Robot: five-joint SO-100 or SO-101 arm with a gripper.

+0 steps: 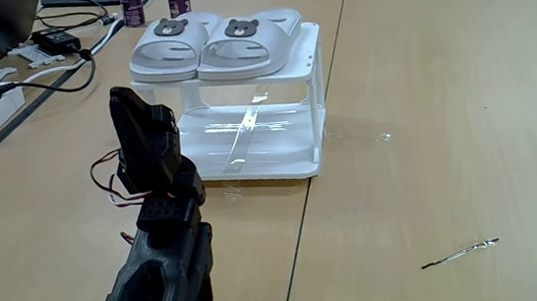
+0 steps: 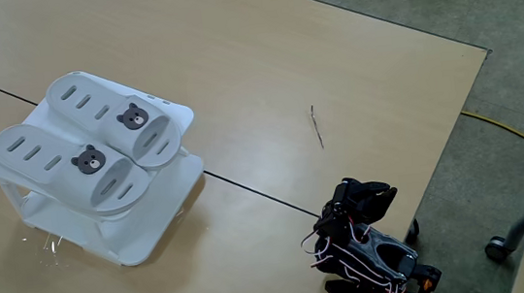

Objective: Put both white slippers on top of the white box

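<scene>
Atop the white box (image 1: 314, 62), both white slippers (image 2: 87, 150) side by side, toes overhanging, arm folded apart, jaws' state unclear

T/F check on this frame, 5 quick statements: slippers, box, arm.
1. Both white slippers lie on top of the white box. True.
2. The slippers lie side by side, touching. True.
3. One slipper sits on the lower shelf. False: the glossy lower shelf holds no slipper.
4. The arm is holding a slipper. False: it is folded back, apart from the box, in both fixed views.
5. The bear badges face down. False: both badges face up.
</scene>
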